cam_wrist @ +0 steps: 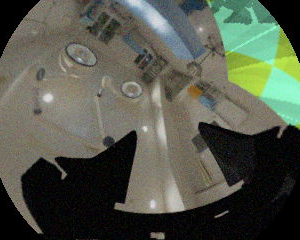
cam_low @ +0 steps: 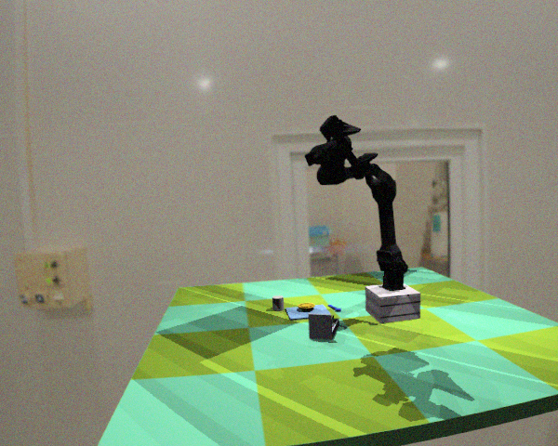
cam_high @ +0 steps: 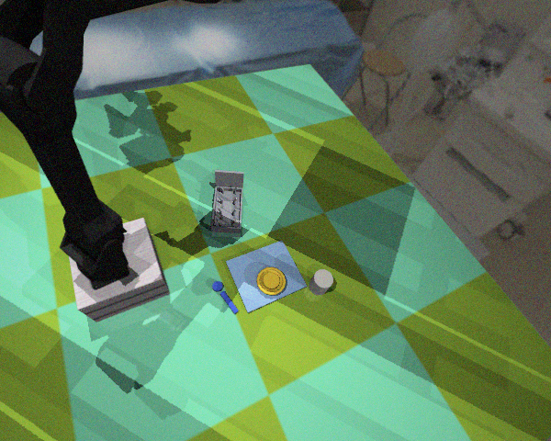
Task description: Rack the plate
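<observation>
Gripper (cam_wrist: 166, 143) raised high above the table (cam_high: 361, 379), fingers spread wide around nothing; yellow plate (cam_high: 271, 280) flat on the blue mat (cam_high: 247, 273), just beside the dish rack (cam_high: 227, 204).

Counter (cam_high: 313, 379): green/teal square check. Plate (cam_high: 271, 280) yellow-orange on a light blue mat (cam_high: 247, 270). Rack (cam_high: 227, 203) grey. Cup (cam_high: 321, 281) pale grey. Blue utensil (cam_high: 225, 296). Arm (cam_low: 385, 216) black, base block (cam_low: 393, 303) grey-white.

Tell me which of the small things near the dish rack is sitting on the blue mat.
The yellow plate lies flat on the blue mat; the grey cup and blue utensil sit beside it, off the mat.
</observation>
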`<state>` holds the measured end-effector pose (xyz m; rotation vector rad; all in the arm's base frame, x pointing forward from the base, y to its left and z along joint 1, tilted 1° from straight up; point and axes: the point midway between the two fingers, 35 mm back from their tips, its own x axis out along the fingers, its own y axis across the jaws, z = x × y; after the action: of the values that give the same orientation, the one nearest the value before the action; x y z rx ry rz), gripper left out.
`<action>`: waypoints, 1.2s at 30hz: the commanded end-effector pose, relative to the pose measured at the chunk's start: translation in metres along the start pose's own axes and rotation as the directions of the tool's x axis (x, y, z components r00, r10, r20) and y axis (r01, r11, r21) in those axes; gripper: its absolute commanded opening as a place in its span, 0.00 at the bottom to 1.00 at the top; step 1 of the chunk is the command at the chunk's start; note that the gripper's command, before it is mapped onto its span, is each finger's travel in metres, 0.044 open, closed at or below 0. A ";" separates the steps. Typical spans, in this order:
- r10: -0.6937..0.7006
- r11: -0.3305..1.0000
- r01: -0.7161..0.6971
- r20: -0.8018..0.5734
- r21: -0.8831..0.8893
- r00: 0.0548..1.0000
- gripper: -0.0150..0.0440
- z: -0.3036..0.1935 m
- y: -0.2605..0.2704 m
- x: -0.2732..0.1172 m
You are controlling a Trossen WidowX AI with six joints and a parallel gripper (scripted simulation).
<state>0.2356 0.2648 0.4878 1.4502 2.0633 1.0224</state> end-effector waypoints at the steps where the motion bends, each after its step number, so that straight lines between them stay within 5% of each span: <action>1: 0.002 1.000 -0.002 0.000 0.003 1.000 0.93 0.000 0.000 0.000; 18: 0.214 0.859 -0.223 0.074 0.461 0.974 0.93 0.032 0.035 -0.035; 36: 0.429 0.400 -0.424 0.243 0.812 0.870 0.93 0.081 0.062 -0.091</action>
<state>0.3507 0.2251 0.4816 2.4647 2.3631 0.1105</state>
